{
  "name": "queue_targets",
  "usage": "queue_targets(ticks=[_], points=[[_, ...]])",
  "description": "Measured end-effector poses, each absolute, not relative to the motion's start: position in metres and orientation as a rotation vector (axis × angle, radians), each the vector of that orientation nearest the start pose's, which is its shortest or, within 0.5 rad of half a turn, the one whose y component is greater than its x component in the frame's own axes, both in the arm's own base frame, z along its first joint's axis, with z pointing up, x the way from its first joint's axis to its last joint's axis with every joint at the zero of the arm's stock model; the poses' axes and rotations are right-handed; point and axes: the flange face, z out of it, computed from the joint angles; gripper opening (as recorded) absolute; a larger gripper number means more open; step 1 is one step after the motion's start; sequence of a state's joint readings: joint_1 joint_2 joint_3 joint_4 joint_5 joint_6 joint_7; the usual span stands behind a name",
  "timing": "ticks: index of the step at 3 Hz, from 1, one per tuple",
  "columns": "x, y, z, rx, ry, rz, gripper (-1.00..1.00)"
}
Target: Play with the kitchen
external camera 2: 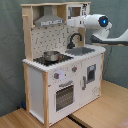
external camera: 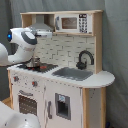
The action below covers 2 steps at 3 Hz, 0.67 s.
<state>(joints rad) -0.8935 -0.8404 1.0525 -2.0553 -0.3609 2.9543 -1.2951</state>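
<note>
One arm, one kitchen (external camera: 65, 75), and the arm's white wrist with its blue ring is up high, level with the grey hood (external camera 2: 48, 20). In the second exterior view the tool (external camera 2: 70, 23) pokes out toward the upper shelf, just beside the hood's edge; whether its fingers are parted or closed I cannot tell, they merge into the woodwork behind. In the first exterior view the tool reaches out from the wrist housing toward the underside of the hood.

Count it off below the tool: one metal pot (external camera 2: 51, 55) on the black stove (external camera 2: 50, 60), one black faucet (external camera: 85, 59) curving over one grey sink (external camera: 74, 73), farther along the counter (external camera: 102, 79) from the tool. Two knobs (external camera 2: 56, 76) show on the front in the second exterior view, above one oven door (external camera 2: 64, 95) with a bar handle. One small microwave (external camera: 72, 23) with a keypad sits on the top shelf beyond the tool.

Room to move: open air between hood and stove, with the tile-patterned back (external camera: 62, 50) closing the far side. The counter's rounded end past the sink is bare. The kitchen stands on a wooden floor (external camera 2: 107, 110) against a grey curtain (external camera: 115, 45), with free space in front of the oven.
</note>
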Motion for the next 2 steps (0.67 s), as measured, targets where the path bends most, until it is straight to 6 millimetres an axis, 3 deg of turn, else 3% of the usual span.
queue_targets(ticks=[2], points=[[0.416, 0.316, 0.648, 0.873, 1.43, 0.521, 1.0]])
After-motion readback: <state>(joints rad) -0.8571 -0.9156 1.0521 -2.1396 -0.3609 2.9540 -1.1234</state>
